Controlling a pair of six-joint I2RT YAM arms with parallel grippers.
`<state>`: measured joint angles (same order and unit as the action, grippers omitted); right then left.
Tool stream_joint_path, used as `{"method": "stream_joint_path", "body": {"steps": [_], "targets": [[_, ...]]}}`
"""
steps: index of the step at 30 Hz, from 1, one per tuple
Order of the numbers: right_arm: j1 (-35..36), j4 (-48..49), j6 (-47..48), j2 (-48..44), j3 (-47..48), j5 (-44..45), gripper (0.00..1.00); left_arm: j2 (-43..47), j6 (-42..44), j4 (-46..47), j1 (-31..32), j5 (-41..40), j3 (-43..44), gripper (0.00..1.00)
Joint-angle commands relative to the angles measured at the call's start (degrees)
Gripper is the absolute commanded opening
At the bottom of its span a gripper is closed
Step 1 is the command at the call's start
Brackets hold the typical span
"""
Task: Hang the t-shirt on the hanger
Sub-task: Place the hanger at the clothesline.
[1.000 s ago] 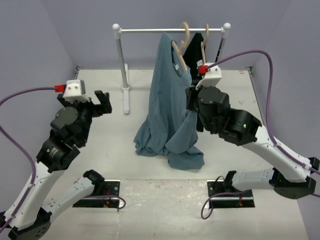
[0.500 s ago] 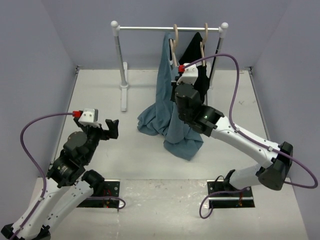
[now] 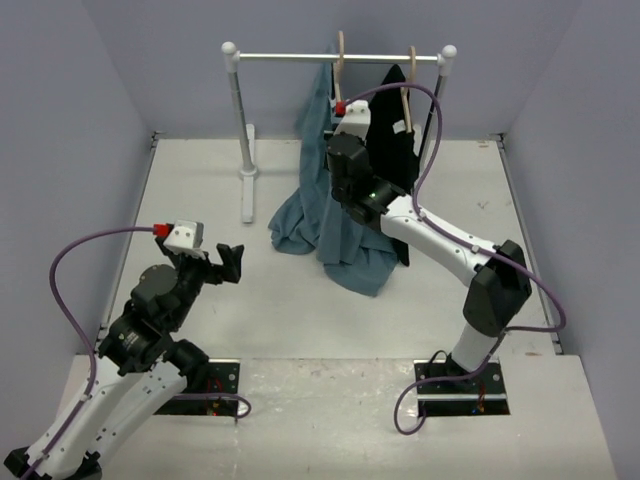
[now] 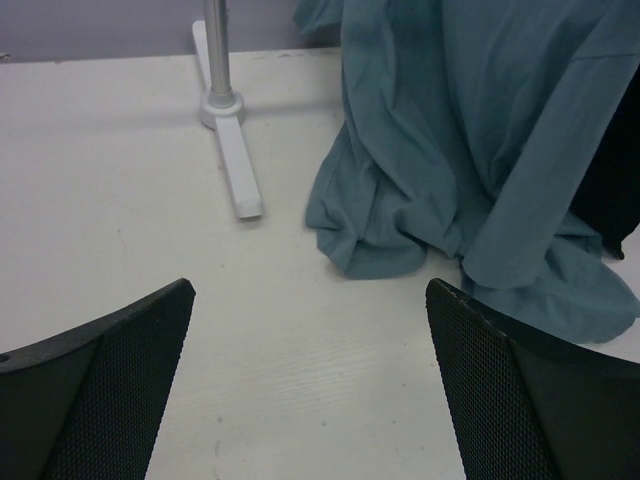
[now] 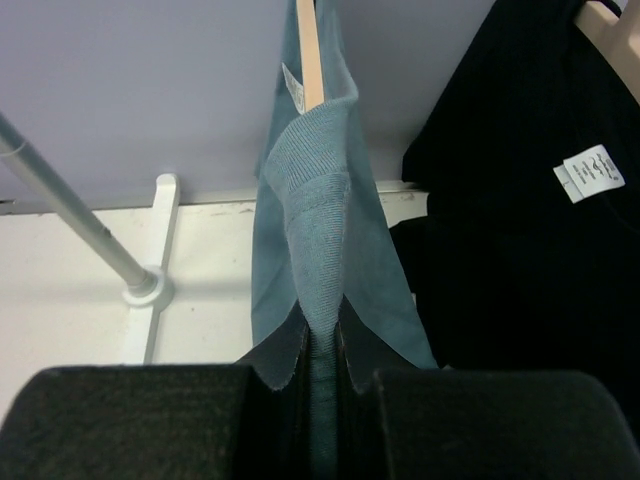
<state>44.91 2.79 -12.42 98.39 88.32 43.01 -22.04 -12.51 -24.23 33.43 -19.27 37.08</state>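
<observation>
Right tool (image 5: 322, 350): clenched on a narrow fold of the t-shirt (image 5: 310, 200), blue fabric pinched between both fingers. The fold runs straight up from the tips to a ribbed edge wrapped over one arm of the hanger (image 5: 309, 50). Bare wood sticks out above that edge, and a small white label (image 5: 292, 85) shows beside it.

Top view: the right arm is stretched far forward and the tool is up at the rack, just below the rail (image 3: 290, 59). The hanger (image 3: 340, 55) shows edge-on with its top at the rail. Can't tell from here how well it's hooked.

The t-shirt (image 3: 330, 220) hangs from the hanger in one long drape. Its lower part is bunched on the desk (image 3: 200, 180) under and left of my right arm.

Just right of the t-shirt is the black garment (image 5: 520, 200) on its own wooden hanger (image 3: 411, 60), white tag (image 5: 590, 172) showing. The two garments are side by side; I can't say if they touch.

Left tool (image 4: 308, 290): released, fingers wide apart, nothing between them. It hovers high over the desk (image 4: 150, 150), pointed at the t-shirt (image 4: 450, 150) and well apart from it. The rack foot (image 4: 235, 160) lies ahead to the left.
</observation>
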Motion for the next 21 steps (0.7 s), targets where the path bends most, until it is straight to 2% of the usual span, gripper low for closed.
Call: {"method": "stream_joint_path", "body": {"steps": [1,9,14,21], "targets": [[-0.8,5.4,-0.6,1.9,7.2,0.4,0.00,-1.0,1.3,2.6,-0.1,2.6,-0.4,1.00],[-3.2,3.4,-4.2,7.1,7.7,-2.3,0.00,-0.4,1.2,2.7,-0.1,2.6,-1.0,1.00],[-3.2,2.2,-6.0,9.5,7.2,-2.2,0.00,-4.0,-1.3,0.1,-0.1,-4.8,0.3,1.00],[-3.2,0.8,-9.7,9.4,5.1,-2.4,0.00,-5.2,-1.6,0.2,-0.1,-3.7,0.2,1.00]]}}
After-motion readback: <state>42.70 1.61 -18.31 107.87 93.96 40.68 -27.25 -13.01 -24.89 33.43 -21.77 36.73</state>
